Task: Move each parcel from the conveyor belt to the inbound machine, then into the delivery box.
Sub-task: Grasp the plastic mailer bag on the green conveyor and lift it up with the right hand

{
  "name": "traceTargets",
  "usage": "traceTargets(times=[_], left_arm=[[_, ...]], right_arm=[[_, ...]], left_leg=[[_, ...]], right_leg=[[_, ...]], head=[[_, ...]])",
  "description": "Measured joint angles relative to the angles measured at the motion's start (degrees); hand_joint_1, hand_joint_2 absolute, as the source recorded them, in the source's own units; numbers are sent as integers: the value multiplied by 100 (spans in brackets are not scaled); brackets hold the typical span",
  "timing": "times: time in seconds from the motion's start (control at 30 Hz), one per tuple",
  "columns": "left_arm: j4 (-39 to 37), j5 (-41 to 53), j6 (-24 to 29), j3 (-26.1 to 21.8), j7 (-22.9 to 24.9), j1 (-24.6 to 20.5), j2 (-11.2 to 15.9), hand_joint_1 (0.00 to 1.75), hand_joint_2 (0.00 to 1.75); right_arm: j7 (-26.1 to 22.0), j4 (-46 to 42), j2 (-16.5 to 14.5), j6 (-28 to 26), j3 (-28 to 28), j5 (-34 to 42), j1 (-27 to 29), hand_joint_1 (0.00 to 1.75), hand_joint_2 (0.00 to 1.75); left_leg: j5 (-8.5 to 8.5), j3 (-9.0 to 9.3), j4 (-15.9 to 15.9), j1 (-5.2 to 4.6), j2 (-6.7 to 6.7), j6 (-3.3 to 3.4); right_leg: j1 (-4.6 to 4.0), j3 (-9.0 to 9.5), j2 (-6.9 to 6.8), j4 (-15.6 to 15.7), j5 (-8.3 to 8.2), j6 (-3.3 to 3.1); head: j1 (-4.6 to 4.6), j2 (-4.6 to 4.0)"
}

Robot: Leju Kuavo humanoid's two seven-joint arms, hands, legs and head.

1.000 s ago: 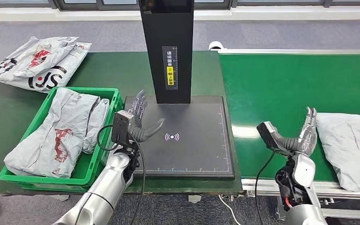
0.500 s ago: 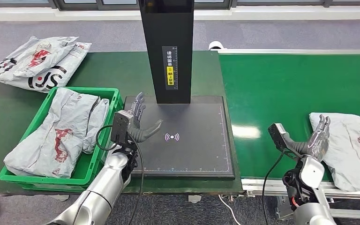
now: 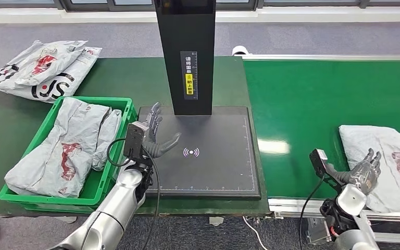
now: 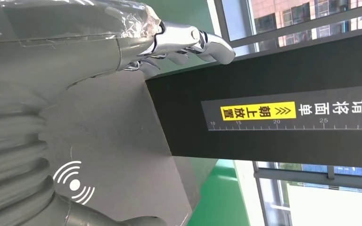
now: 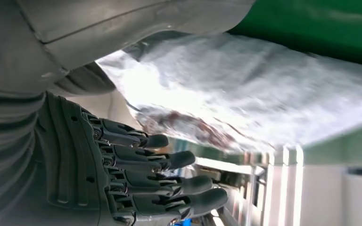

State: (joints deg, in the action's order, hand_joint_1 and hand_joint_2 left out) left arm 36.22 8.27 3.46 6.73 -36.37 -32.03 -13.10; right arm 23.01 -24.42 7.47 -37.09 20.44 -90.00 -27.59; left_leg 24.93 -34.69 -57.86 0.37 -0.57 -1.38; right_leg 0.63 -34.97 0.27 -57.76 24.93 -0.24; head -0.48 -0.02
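We take the inbound machine (image 3: pixel 203 151) as our landmark: flat black scan plate with a white wireless symbol (image 3: pixel 190 152), black upright column (image 3: pixel 186 52) rising from its far edge and carrying a yellow label.

Left hand (image 3: pixel 153 136) hovers over the near-left corner of the plate, fingers spread and straight, thumb out toward the symbol, holding nothing. In the left wrist view the same hand (image 4: pixel 122 42) is splayed above the grey plate surface beside the column, nothing between its fingers (image 4: pixel 188 40).

Right of the machine runs the green conveyor belt (image 3: pixel 302 104). The parcel (image 3: pixel 383 161), a grey poly bag with red print, lies flat on the belt at its near-right part, well apart from the plate. Right hand (image 3: pixel 363 174) is at the parcel's near-left edge, fingers extended and apart, unclenched. In the right wrist view the dark fingers (image 5: pixel 169 181) reach out just beside the crinkled bag (image 5: pixel 245 94); we cannot tell whether they touch it, and nothing is grasped.

Left of the machine, just beside the plate, stands the green delivery box (image 3: pixel 112 177), with grey bagged parcels (image 3: pixel 67 151) lying inside. Farther left and behind the box, more grey bags (image 3: pixel 41 67) are piled on the dark green table (image 3: pixel 125 78).
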Motion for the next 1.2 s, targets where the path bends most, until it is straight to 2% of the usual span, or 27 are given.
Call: traceTargets(times=[0.1, 0.3, 0.67, 0.7, 0.8, 0.83, 1.0, 1.2], left_arm=[[-31, -65, -24, 10, 1, -3, 4, 0, 175], [-51, -121, -25, 11, 33, -3, 16, 0, 175], [-53, -185, -28, 11, 121, -22, 33, 0, 175], [-57, -185, -37, 11, 123, -30, 33, 0, 175], [-109, -185, -67, 11, 154, -93, 31, 0, 175], [-135, -185, -65, 11, 164, -121, 30, 0, 175], [-238, -189, 2, 10, 149, -191, 28, 0, 175], [-297, -218, 77, 11, 89, -193, 52, 0, 175]], right_arm=[[308, 155, 113, 146, -49, 33, 36, 0, 175], [382, 231, 158, 276, -55, 12, 120, 0, 175], [877, 255, 162, 1105, -238, -5, 162, 0, 175], [941, 256, 169, 1255, -262, -5, 162, 6, 175], [1173, 262, 229, 1975, -389, -9, 159, 134, 175], [1207, 263, 254, 2199, -428, -10, 156, 171, 175], [1194, 277, 334, 2825, -570, -36, 155, 175, 175], [1188, 279, 340, 2930, -785, -45, 125, 175, 175]], left_leg=[[0, -2, 0, 0, -3, 0], [0, -2, 1, 0, 1, 0], [-1, -2, 0, 0, 1, 1], [-1, -2, 0, 0, 0, 1], [-1, 0, 0, 0, -1, 2], [-1, 1, 0, 1, -1, 2], [2, 10, 0, 1, -3, 8], [4, 22, -1, 1, 2, 11]], right_leg=[[0, 0, -1, 0, 0, 0], [0, -2, 2, 0, 0, 0], [0, -1, 1, 0, 0, 0], [0, -2, 1, 0, 0, 0], [-1, 0, 1, 0, 0, 0], [-1, 3, 1, 0, 1, 1], [-2, 17, -2, 1, 4, 6], [-2, 32, 0, 5, 2, 9]], head=[[0, 1], [0, 1], [0, 1], [0, 1], [0, 1], [0, 1], [0, 1], [0, 0]])
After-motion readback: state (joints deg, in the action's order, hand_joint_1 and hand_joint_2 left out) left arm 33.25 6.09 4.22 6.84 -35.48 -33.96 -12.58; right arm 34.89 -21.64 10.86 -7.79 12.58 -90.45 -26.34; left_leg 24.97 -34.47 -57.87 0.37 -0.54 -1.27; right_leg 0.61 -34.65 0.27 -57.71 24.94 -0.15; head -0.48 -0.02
